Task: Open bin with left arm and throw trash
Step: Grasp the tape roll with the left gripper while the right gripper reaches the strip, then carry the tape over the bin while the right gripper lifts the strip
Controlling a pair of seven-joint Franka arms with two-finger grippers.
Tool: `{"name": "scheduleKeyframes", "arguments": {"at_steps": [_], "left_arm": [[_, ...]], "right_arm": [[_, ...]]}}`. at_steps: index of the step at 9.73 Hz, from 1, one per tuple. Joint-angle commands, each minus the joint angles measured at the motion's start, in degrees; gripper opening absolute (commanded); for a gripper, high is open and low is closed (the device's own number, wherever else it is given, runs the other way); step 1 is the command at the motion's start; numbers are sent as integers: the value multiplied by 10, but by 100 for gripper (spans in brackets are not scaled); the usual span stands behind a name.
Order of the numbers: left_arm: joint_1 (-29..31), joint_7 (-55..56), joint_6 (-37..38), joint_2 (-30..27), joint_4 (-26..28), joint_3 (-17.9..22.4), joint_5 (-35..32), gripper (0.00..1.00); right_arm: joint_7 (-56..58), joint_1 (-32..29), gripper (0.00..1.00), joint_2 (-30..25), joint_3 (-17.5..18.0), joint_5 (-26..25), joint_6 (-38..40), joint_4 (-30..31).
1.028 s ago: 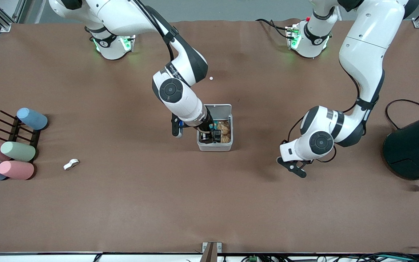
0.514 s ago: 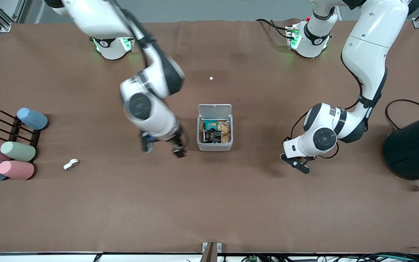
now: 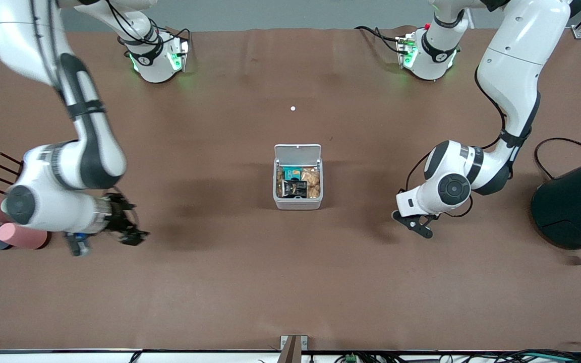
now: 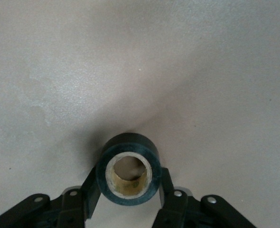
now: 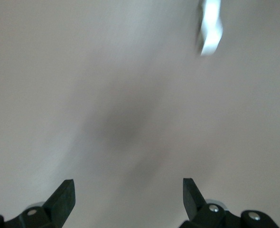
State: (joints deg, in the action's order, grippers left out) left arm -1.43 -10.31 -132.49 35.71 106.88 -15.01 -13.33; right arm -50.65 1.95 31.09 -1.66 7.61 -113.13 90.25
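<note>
The small square white-grey plastic bin (image 3: 297, 177) stood mid-table with its flat hinged lid (image 3: 298, 152) tipped up, and a dark crumpled snack wrapper (image 3: 294, 188) lay inside among other packets. A second earlier the right gripper (image 3: 128, 227) had been down in the bin; half a second earlier it had cleared the rim; by this moment the right arm had swung out toward its own end of the table, well above the brown tabletop (image 3: 290, 282) beside the pastel cylinders (image 3: 22, 235). That suggested the wrapper was delivered and the arm was going for the white twisted piece (image 5: 210, 29), which showed blurred in the right wrist view just ahead of the widely parted, empty fingers (image 5: 64, 197); the arm hid that scrap in the front view.

The left gripper (image 4: 128, 209) hung low over the table toward the left arm's end, between the bin and the large dark teal cylinder (image 3: 578, 206), clamped on a black tape ring with a tan core (image 4: 127, 175), fingers pressing either side. Judging by this, one scrap was binned, one was held, and one was still to be picked up.
</note>
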Motion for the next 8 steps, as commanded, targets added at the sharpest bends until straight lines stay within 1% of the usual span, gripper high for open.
{"name": "scheduleKeyframes", "arguments": {"at_steps": [1, 2, 3, 4, 5, 6, 7, 8], "left_arm": [[-2, 15, 1, -33, 1, -38, -2, 10], [-9, 54, 65, -36, -50, -66, 1, 9], [-22, 101, 138, -24, -118, -95, 4, 9], [-51, 145, 192, -9, -180, -106, 6, 10], [-86, 189, 213, -4, -209, -107, 22, 10], [-102, 226, 212, -4, -211, -107, 33, 10], [-124, 238, 203, -1, -212, -107, 34, 10], [-133, 242, 179, 2, -212, -107, 36, 10]], "right_arm": [[108, -55, 100, -9, 14, -72, -10, 30], [116, -77, 100, 8, 14, -87, -23, 29], [120, -95, 100, 26, 14, -88, -49, 27], [121, -97, 100, 46, 14, -89, -79, 28], [121, -97, 97, 62, 12, -99, -100, 32], [121, -105, 97, 68, 11, -108, -123, 46], [121, -111, 96, 69, 10, -108, -166, 70], [120, -119, 91, 74, 10, -108, -197, 77]]}}
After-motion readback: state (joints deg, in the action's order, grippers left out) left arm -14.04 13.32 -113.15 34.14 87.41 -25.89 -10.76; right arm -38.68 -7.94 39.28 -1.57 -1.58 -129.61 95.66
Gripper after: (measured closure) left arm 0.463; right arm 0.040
